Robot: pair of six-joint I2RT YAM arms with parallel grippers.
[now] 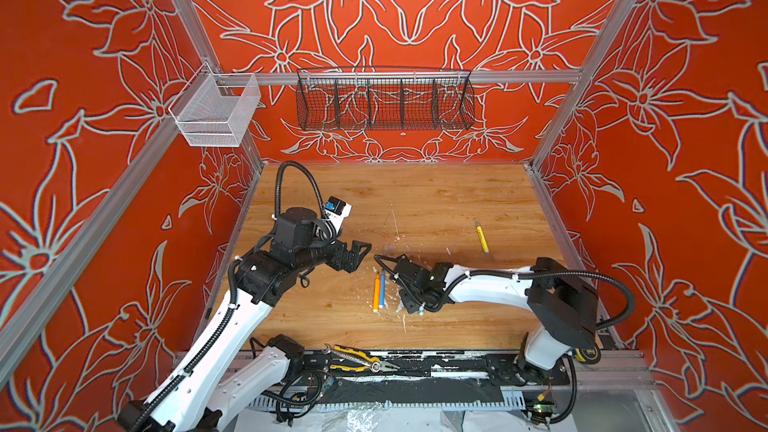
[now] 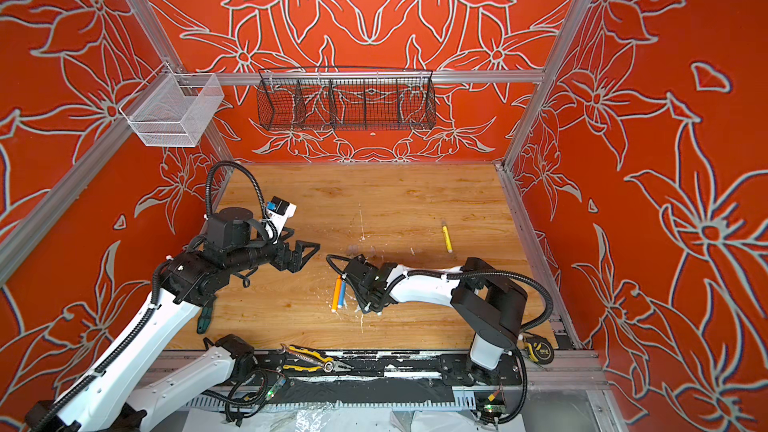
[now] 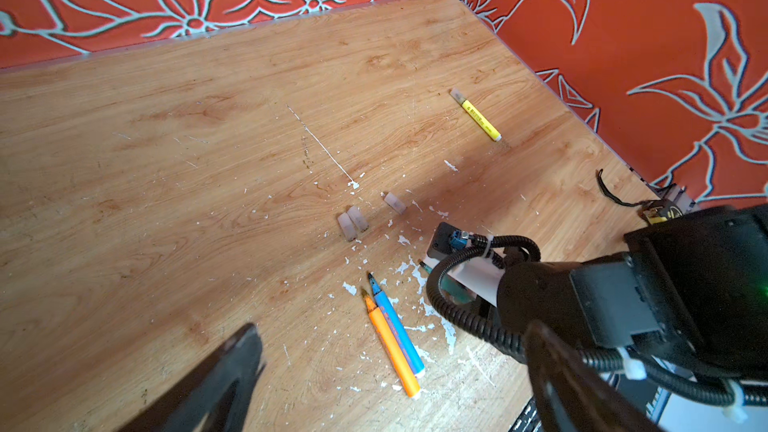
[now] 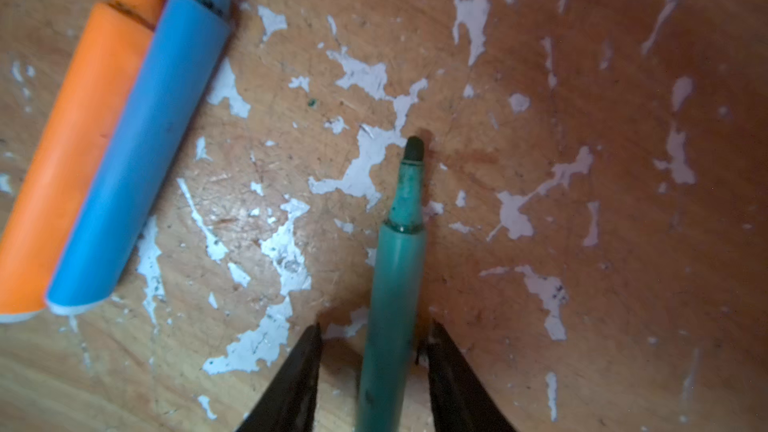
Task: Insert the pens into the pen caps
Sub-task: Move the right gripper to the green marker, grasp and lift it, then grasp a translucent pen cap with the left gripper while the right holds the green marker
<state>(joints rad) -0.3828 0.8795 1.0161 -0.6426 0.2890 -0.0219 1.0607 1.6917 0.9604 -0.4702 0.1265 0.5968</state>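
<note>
Green pen [image 4: 397, 276] — teal barrel, dark bare nib — lying on flaked wooden table [image 4: 602, 56] near orange pen [image 4: 83, 139] and blue pen [image 4: 141, 151]. Right gripper [image 4: 374, 328] straddling it, jaws unclamped, gap showing. Left gripper [image 1: 360, 257] hovering, spread wide.

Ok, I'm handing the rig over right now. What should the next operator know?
Left hand: open, empty, hovering left of the pens.
Right hand: open, straddling the green pen, not yet clamped on it.
Orange pen and blue pen lie side by side, uncapped. Three loose caps lie just beyond them.
Done: the yellow pen, far right, wears its cap.
Left: cap the green, orange and blue pens.
</note>
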